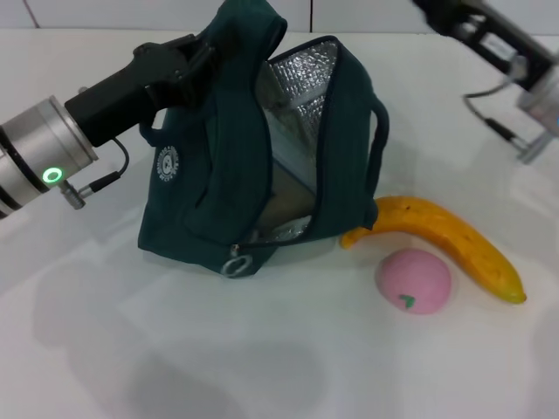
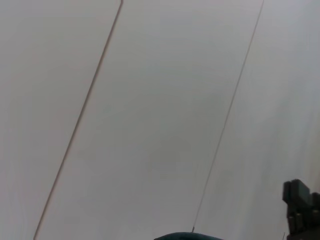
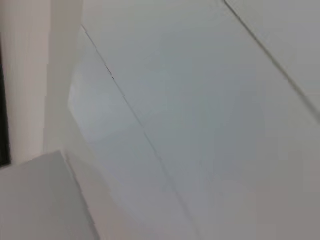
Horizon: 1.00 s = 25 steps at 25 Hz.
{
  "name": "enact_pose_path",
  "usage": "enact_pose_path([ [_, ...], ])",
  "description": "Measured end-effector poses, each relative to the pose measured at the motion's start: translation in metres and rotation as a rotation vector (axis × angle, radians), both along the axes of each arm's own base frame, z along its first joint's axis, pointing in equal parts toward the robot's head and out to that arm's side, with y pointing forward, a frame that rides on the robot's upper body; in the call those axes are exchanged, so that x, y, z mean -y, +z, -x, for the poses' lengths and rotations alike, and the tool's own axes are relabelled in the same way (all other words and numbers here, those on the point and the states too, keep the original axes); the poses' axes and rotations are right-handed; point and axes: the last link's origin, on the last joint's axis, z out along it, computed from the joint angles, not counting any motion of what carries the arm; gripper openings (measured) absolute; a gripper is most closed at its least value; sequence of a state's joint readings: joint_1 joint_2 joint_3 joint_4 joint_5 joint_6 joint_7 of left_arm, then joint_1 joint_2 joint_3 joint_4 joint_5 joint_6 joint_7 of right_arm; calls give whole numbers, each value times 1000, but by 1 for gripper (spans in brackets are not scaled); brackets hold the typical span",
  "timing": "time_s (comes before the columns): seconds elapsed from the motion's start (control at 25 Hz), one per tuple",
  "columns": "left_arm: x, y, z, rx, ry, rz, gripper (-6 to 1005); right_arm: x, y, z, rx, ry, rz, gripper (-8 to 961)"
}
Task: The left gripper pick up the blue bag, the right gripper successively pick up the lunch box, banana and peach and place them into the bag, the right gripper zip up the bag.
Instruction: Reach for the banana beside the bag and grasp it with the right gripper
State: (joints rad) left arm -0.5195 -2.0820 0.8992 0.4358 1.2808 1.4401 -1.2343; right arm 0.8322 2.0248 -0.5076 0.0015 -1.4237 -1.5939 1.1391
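- Nearest to me on the white table [image 1: 105,349] lies the peach [image 1: 413,280], round, matte pink, with a small green leaf mark on its near side; it sits apart from the bag's open mouth, on my right.
- Just behind it and touching or nearly touching it is the banana [image 1: 450,242], smooth yellow-orange, its long axis running diagonally from the bag's near right corner out toward my right and nearer edge.
- The blue bag [image 1: 218,183] stands in the middle, soft dark teal fabric, slumped and tilted. Its mouth gapes toward my right side, showing crinkled silver foil lining. The metal ring pull [image 1: 234,264] hangs at the near bottom corner and the round white logo [image 1: 168,163] faces my left.
- Inside the mouth I make out something pale and boxy, which I judge may be the lunch box, but I cannot tell for sure.
- My left gripper [image 1: 196,61] reaches in from the left and holds the bag's upper fabric, closed on it, keeping the bag propped open.
- Farthest, my right arm [image 1: 502,52] is raised at the far right, well apart from the fruit. Its pincer is out of sight, so I cannot tell how open it is.
- I judge the banana comes next: it lies nearer and below my right arm, best gripped across its length.
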Motion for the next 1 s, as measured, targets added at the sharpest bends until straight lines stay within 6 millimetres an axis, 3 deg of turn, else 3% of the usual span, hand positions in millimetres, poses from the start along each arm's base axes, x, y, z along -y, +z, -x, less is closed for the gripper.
enact_pose_path([
  [0.2,1,1,1,-7,0,-5,43,13,29,-40,183,45,-82,33],
  [0.48,4,1,8,-29,7,-21,43,52,62,-88,439,61,-145,42],
  [0.6,5,-1,8,-36,0,-25,43,56,65,-102,468,-18,-85,134],
  [0.76,3,-3,6,-40,-7,-29,43,39,56,-105,608,-113,86,273],
  [0.92,1,-6,1,-43,-22,-27,43,31,43,-93,754,-89,182,461],
  [1.0,1,-7,1,-43,-22,-27,43,26,32,-82,845,-71,229,499],
])
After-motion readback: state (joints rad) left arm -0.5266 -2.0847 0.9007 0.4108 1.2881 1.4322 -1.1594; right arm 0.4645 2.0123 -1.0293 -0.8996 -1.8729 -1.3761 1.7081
